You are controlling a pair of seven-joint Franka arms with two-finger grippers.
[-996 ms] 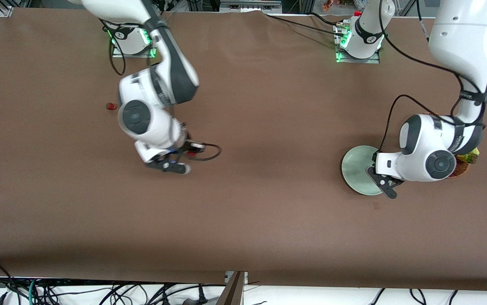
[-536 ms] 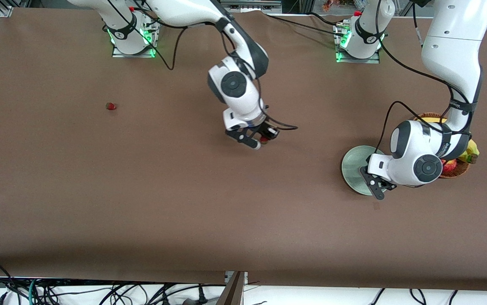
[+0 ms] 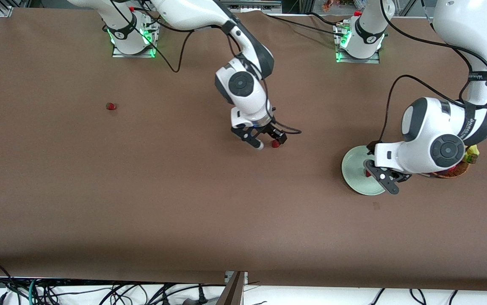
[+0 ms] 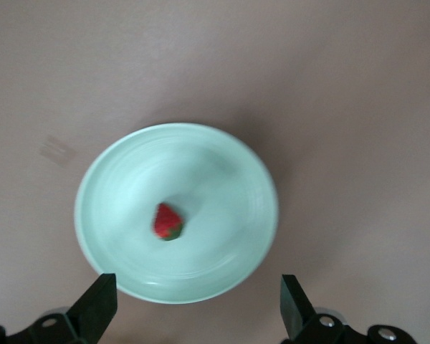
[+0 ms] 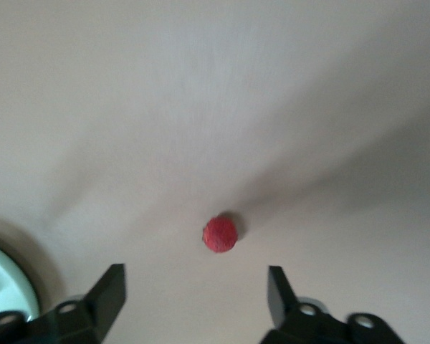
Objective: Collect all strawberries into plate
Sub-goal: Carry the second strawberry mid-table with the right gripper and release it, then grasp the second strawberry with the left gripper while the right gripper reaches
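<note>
A wide brown table [image 3: 184,203] stretches under both my arms, with cables trailing off its edges.

My left gripper [image 4: 193,315] hangs over the plate [image 3: 351,169] at the left arm's end of the table, its fingers spread wide and holding nothing. One strawberry [image 4: 168,221] lies inside the plate, near its middle, so I count that one as done. A basket [image 3: 455,173] of fruit sits just beside the plate, mostly hidden under my left arm.

My right gripper [image 3: 267,143] is over the middle of the table, fingers also spread apart and empty. A second strawberry [image 3: 275,144] sits on the bare table under it; in the right wrist view this berry [image 5: 220,233] lies apart from both fingers, so it is not gripped. It is well apart from the plate and remains to be carried there.

A third strawberry [image 3: 110,106] rests alone toward the right arm's end of the table, untouched.

By my reckoning the job is about a third finished: one berry in, two left on the table.
</note>
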